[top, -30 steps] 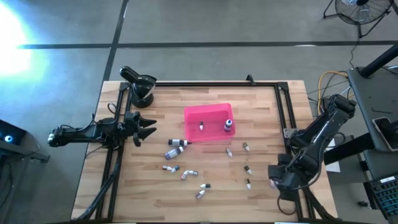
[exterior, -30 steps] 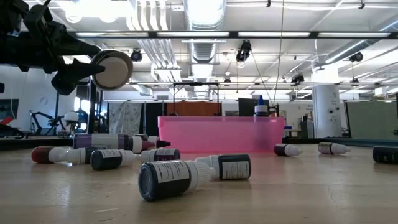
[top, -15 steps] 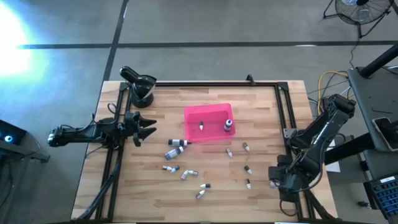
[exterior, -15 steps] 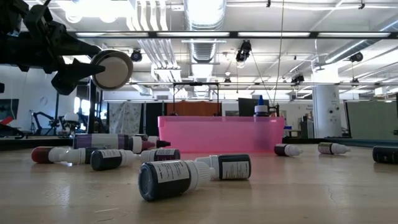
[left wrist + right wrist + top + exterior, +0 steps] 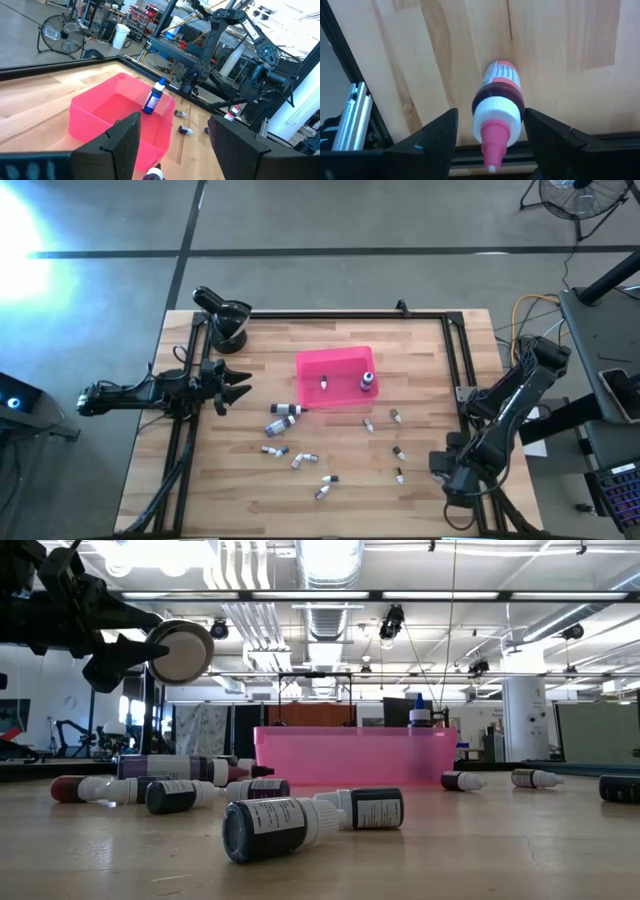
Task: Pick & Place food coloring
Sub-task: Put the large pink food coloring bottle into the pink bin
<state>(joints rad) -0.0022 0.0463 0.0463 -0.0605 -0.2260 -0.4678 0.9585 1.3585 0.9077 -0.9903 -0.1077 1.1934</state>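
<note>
right gripper [image 5: 490, 145] is low at the table's [image 5: 420, 350] right front edge, fingers spread either side of a pink-tipped bottle [image 5: 496, 107] standing on the wood, not yet clamped. left gripper [image 5: 237, 388] hovers open left of the tray [image 5: 335, 365]. one bottle [image 5: 367, 381] stands in it, others [image 5: 283, 450] lie scattered nearby.

Red bottle between the right gripper's fingers

A red bottle [image 5: 496, 99] with a white collar and pink tip stands on the wooden table [image 5: 560, 45], between the spread dark fingers [image 5: 427, 142] of the right gripper [image 5: 492, 145]; a metal rail [image 5: 350, 120] borders the table.
</note>
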